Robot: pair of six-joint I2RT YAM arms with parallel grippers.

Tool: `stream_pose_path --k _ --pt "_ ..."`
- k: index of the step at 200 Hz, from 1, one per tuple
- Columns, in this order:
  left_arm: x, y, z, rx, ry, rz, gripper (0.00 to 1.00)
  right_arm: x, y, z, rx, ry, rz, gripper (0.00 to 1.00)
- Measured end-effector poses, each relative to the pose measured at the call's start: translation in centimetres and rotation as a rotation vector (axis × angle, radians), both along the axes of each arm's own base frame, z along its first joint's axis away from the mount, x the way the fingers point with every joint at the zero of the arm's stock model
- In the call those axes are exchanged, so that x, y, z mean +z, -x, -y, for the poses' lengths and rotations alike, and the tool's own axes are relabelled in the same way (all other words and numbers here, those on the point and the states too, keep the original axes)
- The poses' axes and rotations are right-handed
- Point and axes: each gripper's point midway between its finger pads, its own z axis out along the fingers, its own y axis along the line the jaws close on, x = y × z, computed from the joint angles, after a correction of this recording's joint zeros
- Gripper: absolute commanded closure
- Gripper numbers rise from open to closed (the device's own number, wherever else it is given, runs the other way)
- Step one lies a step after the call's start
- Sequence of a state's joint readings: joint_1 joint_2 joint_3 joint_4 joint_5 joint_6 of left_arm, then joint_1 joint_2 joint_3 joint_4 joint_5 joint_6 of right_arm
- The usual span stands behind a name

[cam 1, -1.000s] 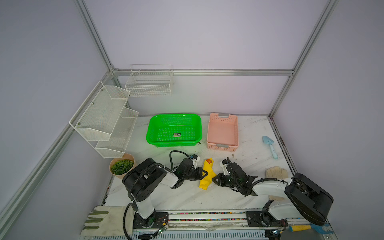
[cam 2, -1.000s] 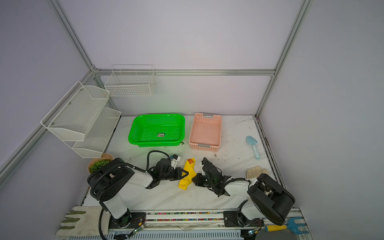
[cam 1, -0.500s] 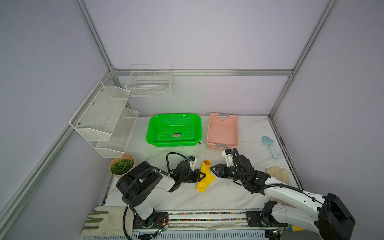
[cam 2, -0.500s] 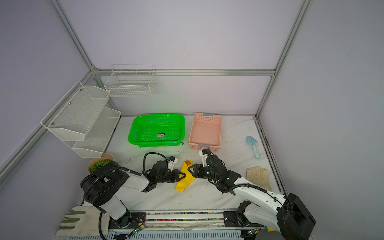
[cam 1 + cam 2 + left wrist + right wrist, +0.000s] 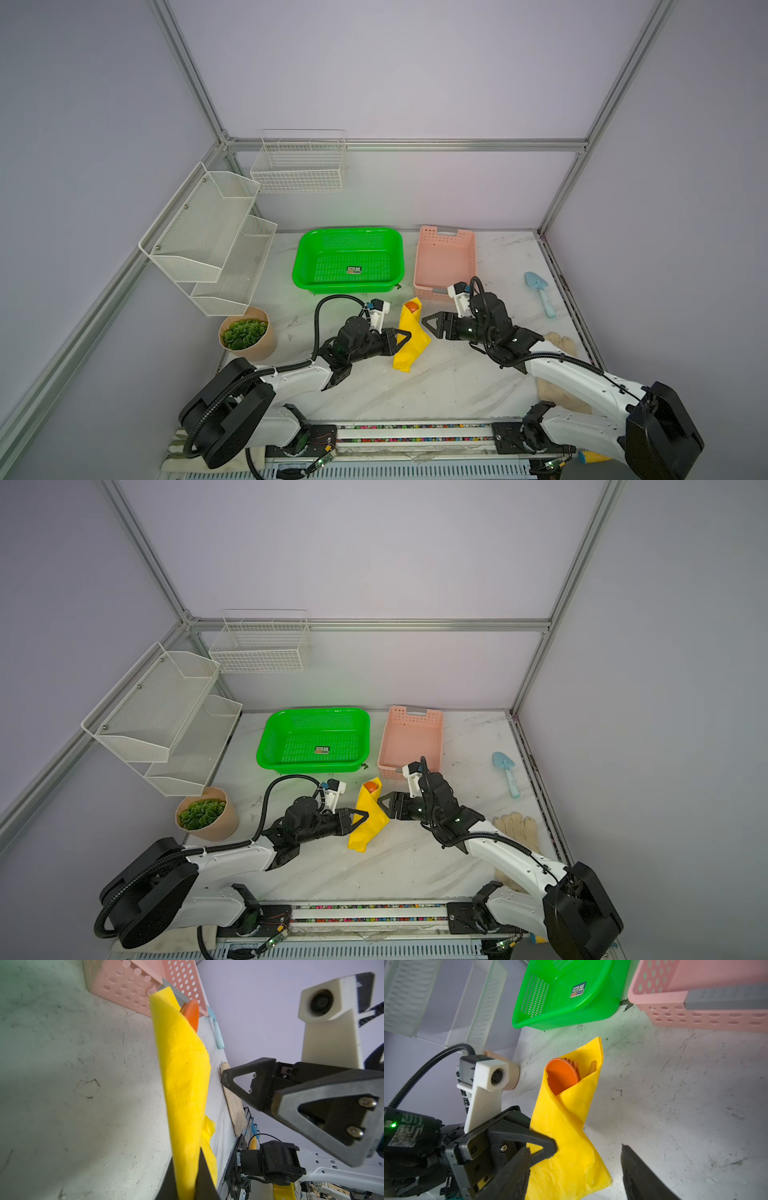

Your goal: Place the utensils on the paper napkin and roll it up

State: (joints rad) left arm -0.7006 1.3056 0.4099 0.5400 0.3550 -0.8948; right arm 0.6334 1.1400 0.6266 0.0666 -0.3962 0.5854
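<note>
The left gripper (image 5: 402,336) is pinching the rolled napkin's (image 5: 409,322) side in the air above the table (image 5: 457,382), with the utensils (image 5: 562,1076) peeking from its end near the basket (image 5: 444,257). The right gripper (image 5: 430,324) is hanging spread and empty just beside it (not touching). It'll be needing a gentle tuck of the loose flap, no crushing.

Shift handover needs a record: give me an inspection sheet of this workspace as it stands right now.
Surface: white marbled tabletop, scuffed.
Job's things: yellow paper napkin wrapped around the orange utensils, their ends poking out the far end.
Clutter: green basket, pink basket, blue trowel, glove, potted plant, wire shelves.
Grippers: left gripper shut on the napkin; right gripper open beside it, holding nothing.
Cables: black hose loops above the left arm.
Surroundings: lilac walls, aluminium frame.
</note>
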Motion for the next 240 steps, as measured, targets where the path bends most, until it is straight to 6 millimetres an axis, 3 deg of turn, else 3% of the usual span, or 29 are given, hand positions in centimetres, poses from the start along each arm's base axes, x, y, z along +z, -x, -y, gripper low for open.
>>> stream_pose_path --k 34,81,158,192,240 --pt "0.8 0.1 0.0 -0.001 0.016 0.018 0.92 0.6 0.6 -0.5 0.089 -0.024 0.033 0.15" --pt "1.8 0.8 -0.3 -0.016 0.041 0.040 0.92 1.5 1.4 -1.3 0.182 -0.051 0.091 0.15" --pt "4.6 2.6 -0.2 -0.097 0.121 0.126 0.92 0.9 2.4 -2.8 0.327 -0.095 0.089 0.18" --pt "5.7 3.0 0.1 -0.128 0.154 0.161 0.92 2.5 3.1 -3.7 0.396 -0.167 0.121 0.27" --pt "5.7 3.4 0.4 -0.158 0.173 0.169 0.93 3.8 3.6 -4.2 0.442 -0.220 0.143 0.65"
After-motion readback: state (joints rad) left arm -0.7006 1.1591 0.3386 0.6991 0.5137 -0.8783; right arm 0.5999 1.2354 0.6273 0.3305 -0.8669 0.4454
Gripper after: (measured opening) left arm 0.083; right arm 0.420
